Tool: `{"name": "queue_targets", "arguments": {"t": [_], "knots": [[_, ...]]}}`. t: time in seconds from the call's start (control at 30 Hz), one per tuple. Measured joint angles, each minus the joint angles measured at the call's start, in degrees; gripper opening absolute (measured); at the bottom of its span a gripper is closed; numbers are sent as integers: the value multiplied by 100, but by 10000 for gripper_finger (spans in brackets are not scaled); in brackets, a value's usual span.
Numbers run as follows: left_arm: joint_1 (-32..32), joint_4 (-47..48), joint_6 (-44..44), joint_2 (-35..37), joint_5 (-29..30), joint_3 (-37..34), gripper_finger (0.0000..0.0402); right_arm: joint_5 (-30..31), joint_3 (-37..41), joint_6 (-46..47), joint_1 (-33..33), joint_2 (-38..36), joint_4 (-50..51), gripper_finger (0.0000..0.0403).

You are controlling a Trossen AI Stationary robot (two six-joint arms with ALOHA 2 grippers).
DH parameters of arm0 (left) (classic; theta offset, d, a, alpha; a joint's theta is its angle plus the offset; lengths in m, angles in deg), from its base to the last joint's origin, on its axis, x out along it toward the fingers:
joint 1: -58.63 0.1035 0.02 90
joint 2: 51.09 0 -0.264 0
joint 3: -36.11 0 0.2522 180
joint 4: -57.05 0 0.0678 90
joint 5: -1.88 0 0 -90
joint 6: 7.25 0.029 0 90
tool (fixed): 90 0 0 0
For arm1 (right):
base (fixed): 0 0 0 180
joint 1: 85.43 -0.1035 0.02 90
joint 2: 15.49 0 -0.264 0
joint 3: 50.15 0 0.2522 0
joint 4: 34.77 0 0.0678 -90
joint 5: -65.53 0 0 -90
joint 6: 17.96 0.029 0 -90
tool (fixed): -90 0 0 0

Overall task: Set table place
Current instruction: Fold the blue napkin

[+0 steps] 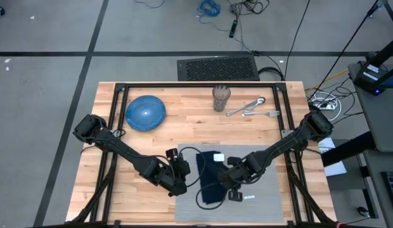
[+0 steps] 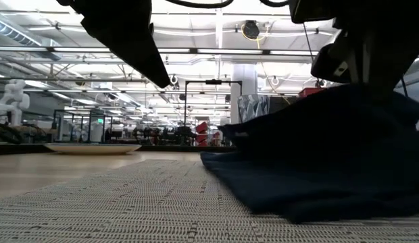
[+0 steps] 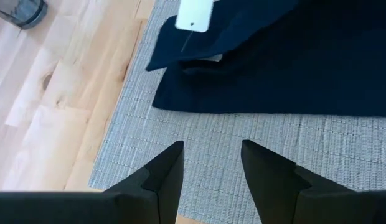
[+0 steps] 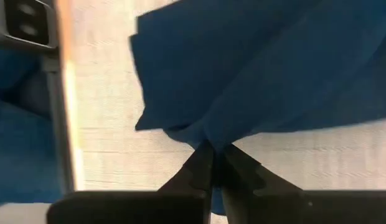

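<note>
Setting: robotics laboratory or industrial test hall. Evidence: butcher-block tabletop point(image 1: 184, 107) in a black metal frame on a grey concrete floor point(image 1: 51, 38) with dark seams; loose cables point(image 1: 238, 9) and a power strip point(image 1: 323, 101) on the floor; exposed ceiling beams and strip lights point(image 2: 196, 50); a white robot arm point(image 2: 12, 98) far behind.

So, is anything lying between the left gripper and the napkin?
Nothing visible: the left gripper hangs open over bare placemat, with the napkin just ahead, pinched by the right gripper.
</note>
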Motion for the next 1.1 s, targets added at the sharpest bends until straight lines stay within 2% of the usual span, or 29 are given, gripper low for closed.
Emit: {"name": "queue_targets", "arguments": {"t": [0.2, 0.4, 0.6, 0.83, 1.1], "knots": [[0, 0, -17, 0, -24, 0, 147, -493, 0, 380, 69, 0, -689, 3], [0, -76, -2, 0, -81, 0, 147, -483, 0, 742, 191, 0, -1592, 3], [0, -172, 128, 0, -259, 0, 147, -441, 0, 741, 304, 10, -1458, 8], [0, -448, 341, 0, -323, 2, 147, -484, 0, 909, 289, 56, -1105, 52], [13, -642, 590, 0, -326, 2, 147, -509, 0, 983, 133, 59, -1207, 113]]}}
